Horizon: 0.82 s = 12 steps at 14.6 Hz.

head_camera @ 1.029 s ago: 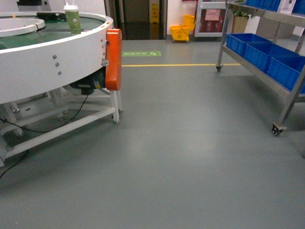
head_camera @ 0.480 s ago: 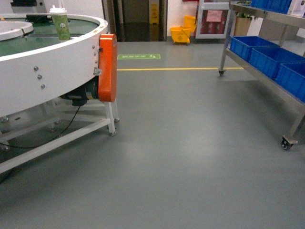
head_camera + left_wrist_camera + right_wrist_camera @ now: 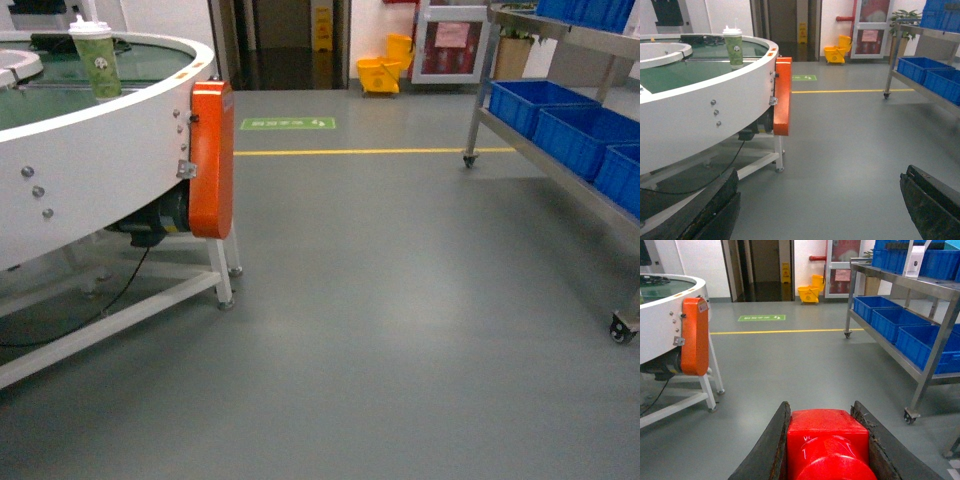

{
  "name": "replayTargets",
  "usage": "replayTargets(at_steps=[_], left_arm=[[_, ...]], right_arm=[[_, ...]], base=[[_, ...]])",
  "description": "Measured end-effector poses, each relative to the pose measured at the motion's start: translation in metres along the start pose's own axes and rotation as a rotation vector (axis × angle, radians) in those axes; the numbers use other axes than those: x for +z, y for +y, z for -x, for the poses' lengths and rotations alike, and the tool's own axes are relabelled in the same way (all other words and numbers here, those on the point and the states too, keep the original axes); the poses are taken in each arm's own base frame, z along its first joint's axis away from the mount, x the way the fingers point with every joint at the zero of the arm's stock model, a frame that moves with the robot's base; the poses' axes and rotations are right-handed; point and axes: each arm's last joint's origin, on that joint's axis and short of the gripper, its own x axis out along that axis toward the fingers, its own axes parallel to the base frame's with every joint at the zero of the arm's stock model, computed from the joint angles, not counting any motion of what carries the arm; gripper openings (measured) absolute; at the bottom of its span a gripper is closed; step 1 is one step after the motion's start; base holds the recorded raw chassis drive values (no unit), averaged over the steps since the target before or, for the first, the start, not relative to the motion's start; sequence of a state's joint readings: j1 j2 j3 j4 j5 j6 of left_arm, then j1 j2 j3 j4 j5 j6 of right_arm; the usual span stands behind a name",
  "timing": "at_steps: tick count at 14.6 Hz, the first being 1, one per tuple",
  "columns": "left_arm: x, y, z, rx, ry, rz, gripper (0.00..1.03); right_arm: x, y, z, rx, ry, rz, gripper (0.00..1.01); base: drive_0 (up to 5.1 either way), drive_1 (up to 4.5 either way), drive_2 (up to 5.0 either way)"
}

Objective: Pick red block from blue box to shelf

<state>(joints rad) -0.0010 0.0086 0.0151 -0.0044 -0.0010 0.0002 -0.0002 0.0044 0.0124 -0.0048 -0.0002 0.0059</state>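
Gripping the red block [image 3: 827, 440] between right fingers [image 3: 771, 450]; left fingers [image 3: 715, 210] spread wide, empty; shelf [image 3: 910, 365] at two o'clock.

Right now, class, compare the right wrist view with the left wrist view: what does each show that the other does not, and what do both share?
Only the right wrist view shows the red block clamped between the right gripper fingers. Only the left wrist view shows the green cup on the conveyor table and the open, empty left gripper. Both show the shelf with dark blue crates, the orange guard and the yellow mop bucket.
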Motion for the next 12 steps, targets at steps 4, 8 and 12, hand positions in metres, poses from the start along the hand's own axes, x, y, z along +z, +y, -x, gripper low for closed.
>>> replayTargets(at_steps=[4,8,12], left_arm=[[-0.0003,0.0,0.0,0.0,0.003,0.0,0.98],[0.0001,0.0,0.0,0.0,-0.002,0.0,0.98],[-0.0005,0.0002,0.0,0.003,0.005,0.0,0.98]], right_arm=[[-0.0004,0.0,0.0,0.0,0.004,0.0,0.28],[0.0002,0.0,0.0,0.0,-0.002,0.0,0.28],[-0.0003,0.0,0.0,0.0,0.003,0.0,0.28]], base=[[0.1,4.43,-4.2],[0.0,4.36,-4.3],[-1.0,0.11,-2.1]])
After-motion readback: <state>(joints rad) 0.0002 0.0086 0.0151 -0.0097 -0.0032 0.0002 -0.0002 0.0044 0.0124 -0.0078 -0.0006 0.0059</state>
